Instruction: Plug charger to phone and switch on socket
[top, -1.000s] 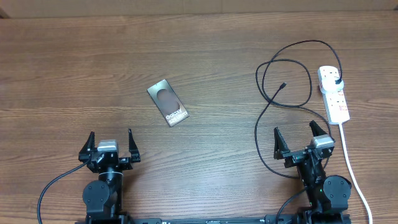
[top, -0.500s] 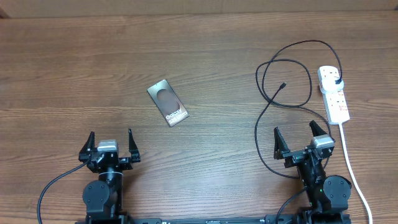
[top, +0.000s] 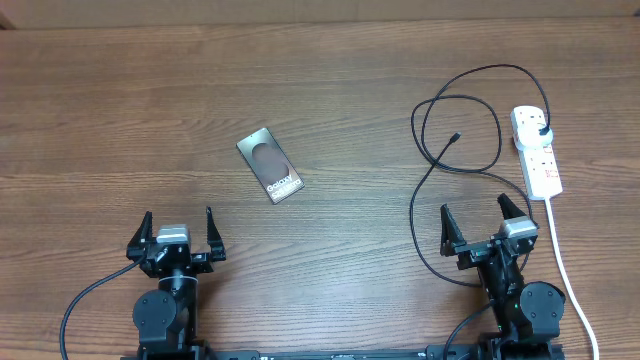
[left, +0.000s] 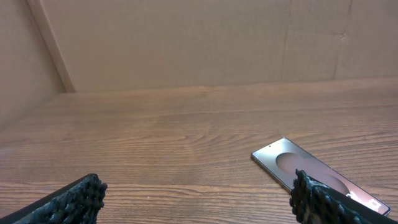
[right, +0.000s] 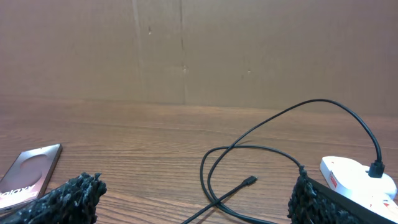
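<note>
**Overhead stock-take: both of your claws wide, nothing held**

Nearest you, at the near edge of the wooden table (top: 320, 70):
- Your left gripper (top: 178, 214) has its jaws spread wide and grips nothing. In the left wrist view its dark, knobbly fingertips (left: 74, 198) sit at the two bottom corners, with bare wood between them.
- Your right gripper (top: 474, 206) is just as wide and just as empty. A run of the charger (top: 412, 212) curves past it on its left side.

Middle of the table:
- The phone (top: 270, 166) lies flat and askew, with the white lettering and brownish oval facing up. It is ahead of your left gripper and a little to its right, well apart from both claws and from the cable.
- The charger's thin black cable loops over itself ahead of your right gripper. Its connector tip (top: 455, 137) lies loose on the wood inside the loop, joined to nothing.

Farther out, on the right:
- The socket (top: 537, 152) is a white strip lying lengthwise. The charger's black plug (top: 541, 131) is seated in its far end.
- You cannot tell the position of its orange-red switches at this size.
- Its white cord (top: 560, 255) trails back towards you past your right arm.
</note>
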